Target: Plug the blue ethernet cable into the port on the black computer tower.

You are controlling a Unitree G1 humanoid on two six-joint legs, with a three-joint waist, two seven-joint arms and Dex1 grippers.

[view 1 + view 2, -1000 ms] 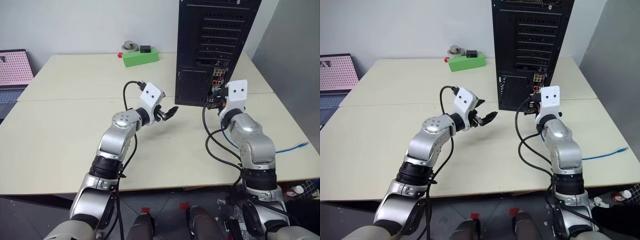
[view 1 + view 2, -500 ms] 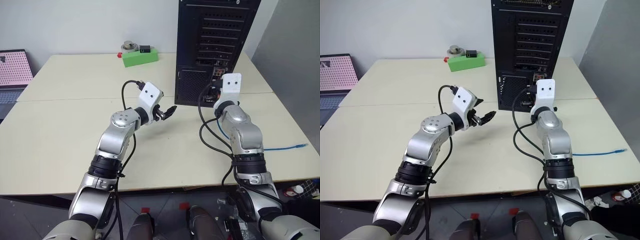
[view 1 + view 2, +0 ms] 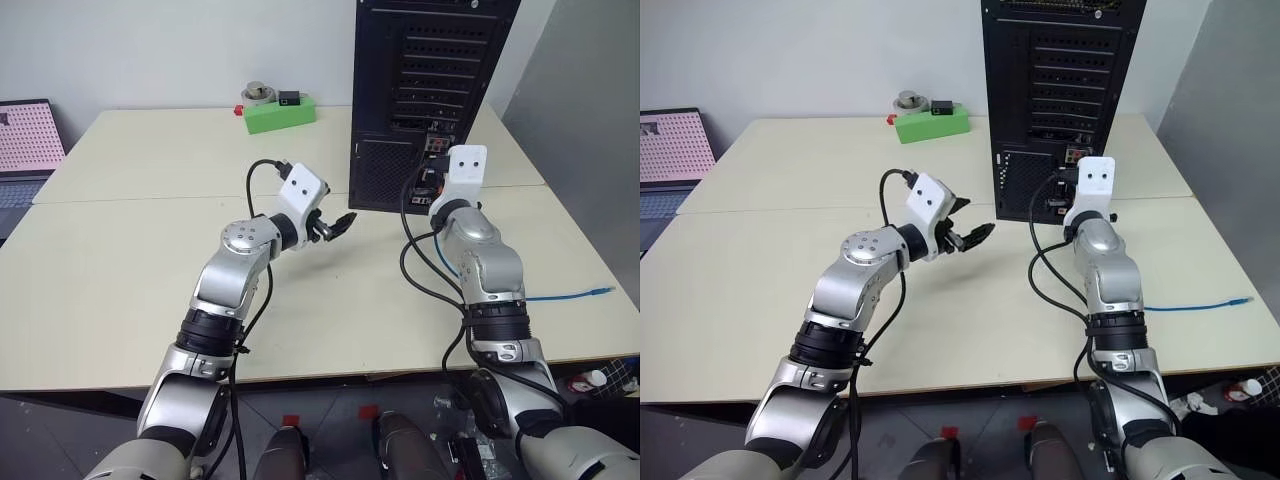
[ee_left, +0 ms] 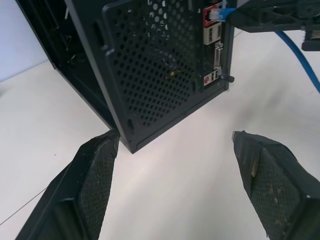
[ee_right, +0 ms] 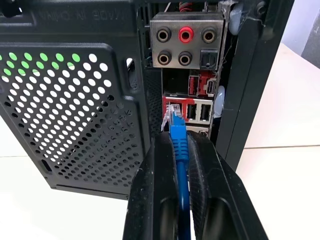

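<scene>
The black computer tower (image 3: 430,70) stands at the back of the table, rear face toward me. My right gripper (image 5: 176,139) is shut on the blue ethernet cable (image 5: 179,150). Its clear plug (image 5: 171,116) points at the red-framed port (image 4: 206,20) in the rear connector cluster. The plug tip is right at that port; I cannot tell whether it is seated. The rest of the cable (image 3: 570,294) trails over the table to the right. My left gripper (image 3: 340,222) hovers open and empty left of the tower's lower mesh grille.
A green box (image 3: 281,112) with small items on top stands at the back, left of the tower. A laptop (image 3: 25,140) lies at the far left. The table's right edge (image 3: 600,270) runs close to the right arm, beside a grey panel.
My right gripper has moved forward, bringing the plug to the rear connectors. The loose cable end stayed at about the same spot on the table. The left gripper has stayed put.
</scene>
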